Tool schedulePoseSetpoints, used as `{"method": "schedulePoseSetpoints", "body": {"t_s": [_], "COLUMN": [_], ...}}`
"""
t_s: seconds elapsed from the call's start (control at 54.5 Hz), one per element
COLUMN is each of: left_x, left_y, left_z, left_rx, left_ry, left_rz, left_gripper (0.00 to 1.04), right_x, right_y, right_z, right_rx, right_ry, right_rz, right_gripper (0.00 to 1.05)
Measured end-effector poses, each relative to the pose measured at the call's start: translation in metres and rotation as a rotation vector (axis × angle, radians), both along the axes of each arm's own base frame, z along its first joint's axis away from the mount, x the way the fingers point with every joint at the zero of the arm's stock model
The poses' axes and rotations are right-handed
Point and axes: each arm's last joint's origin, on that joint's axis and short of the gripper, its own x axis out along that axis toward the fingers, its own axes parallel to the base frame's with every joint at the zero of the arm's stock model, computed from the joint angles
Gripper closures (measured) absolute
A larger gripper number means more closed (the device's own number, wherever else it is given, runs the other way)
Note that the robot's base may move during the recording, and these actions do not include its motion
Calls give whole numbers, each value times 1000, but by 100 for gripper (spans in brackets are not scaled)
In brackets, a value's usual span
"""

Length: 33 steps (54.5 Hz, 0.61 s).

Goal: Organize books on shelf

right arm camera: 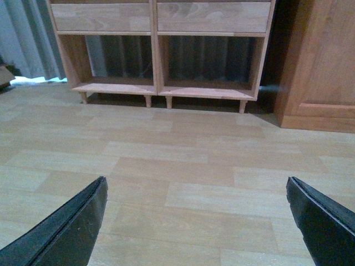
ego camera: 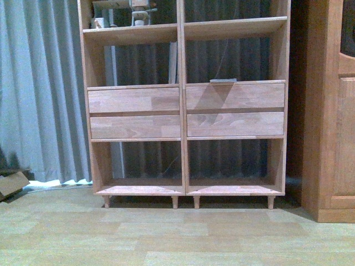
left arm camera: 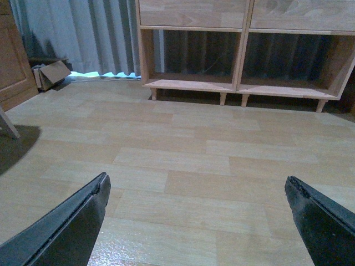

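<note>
Atop the shelf (ego camera: 182, 119) drawers (ego camera: 235, 96), front view alone shows a book (ego camera: 223, 81); both end effectors (left arm camera: 197, 180) (right arm camera: 196, 180) gape empty.

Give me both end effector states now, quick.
Left end effector: open, holding nothing.
Right end effector: open, holding nothing.

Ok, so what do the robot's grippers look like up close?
Only the fingers show. The left gripper has two flat, matte black fingers tapering to blunt tips, with slightly worn, paler edges. The right gripper looks the same. No cables, markings or arm parts are in view.
</note>
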Motion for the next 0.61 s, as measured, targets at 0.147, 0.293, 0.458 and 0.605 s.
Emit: {"method": "schedulePoseSetpoints", "body": {"t_s": [0.147, 0.293, 0.458, 0.605], "left_x": [0, 0, 0, 0], "left_y": [0, 0, 0, 0], "left_z": [0, 0, 0, 0], "left_rx": [0, 0, 0, 0], "left_ry": [0, 0, 0, 0], "left_rz": [0, 0, 0, 0], "left_gripper": [7, 7, 7, 7], "right_x": [0, 0, 0, 0], "right_y": [0, 0, 0, 0], "right_z": [0, 0, 0, 0], "right_rx": [0, 0, 0, 0], "right_ry": [0, 0, 0, 0], "right_rz": [0, 0, 0, 0], "right_gripper": [7, 7, 7, 7]}}
